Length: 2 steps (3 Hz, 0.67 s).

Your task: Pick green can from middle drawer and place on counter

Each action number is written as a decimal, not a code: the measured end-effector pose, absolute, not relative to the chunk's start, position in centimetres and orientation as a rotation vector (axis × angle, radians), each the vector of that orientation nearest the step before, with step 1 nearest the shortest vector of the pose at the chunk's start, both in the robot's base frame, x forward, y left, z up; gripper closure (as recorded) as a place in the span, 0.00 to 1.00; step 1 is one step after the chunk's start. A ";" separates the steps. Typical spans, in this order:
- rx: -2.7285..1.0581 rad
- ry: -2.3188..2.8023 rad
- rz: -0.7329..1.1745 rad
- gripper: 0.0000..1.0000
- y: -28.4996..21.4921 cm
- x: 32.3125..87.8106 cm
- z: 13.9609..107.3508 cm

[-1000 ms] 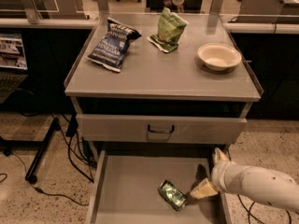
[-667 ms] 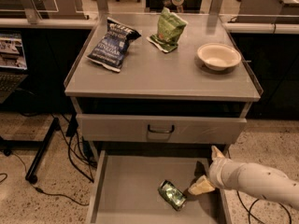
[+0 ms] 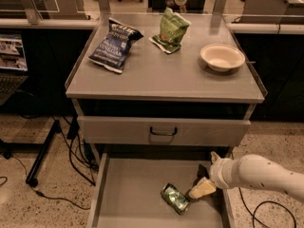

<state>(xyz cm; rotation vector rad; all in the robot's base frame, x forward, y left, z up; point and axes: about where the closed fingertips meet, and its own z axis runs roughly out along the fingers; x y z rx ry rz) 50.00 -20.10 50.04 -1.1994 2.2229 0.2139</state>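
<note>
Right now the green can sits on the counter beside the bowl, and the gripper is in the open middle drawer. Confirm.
Wrong: the camera view shows the green can lying in the middle drawer, not on the counter beside the bowl. The gripper is down there, next to it.

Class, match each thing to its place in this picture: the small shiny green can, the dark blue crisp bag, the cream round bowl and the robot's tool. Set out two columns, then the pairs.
Things
1. small shiny green can
2. dark blue crisp bag
3. cream round bowl
4. robot's tool

Places
A. right side of the grey counter
B. reaching into the open grey metal drawer, just right of the can
C. lying on the drawer floor
D. left rear of the counter

Pairs: 1-C, 2-D, 3-A, 4-B
</note>
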 end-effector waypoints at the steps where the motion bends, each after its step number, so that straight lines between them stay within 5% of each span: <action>1: -1.213 2.267 0.225 0.00 -19.7 49.7 49.0; 2: -1.213 2.269 0.228 0.00 -19.6 49.8 48.9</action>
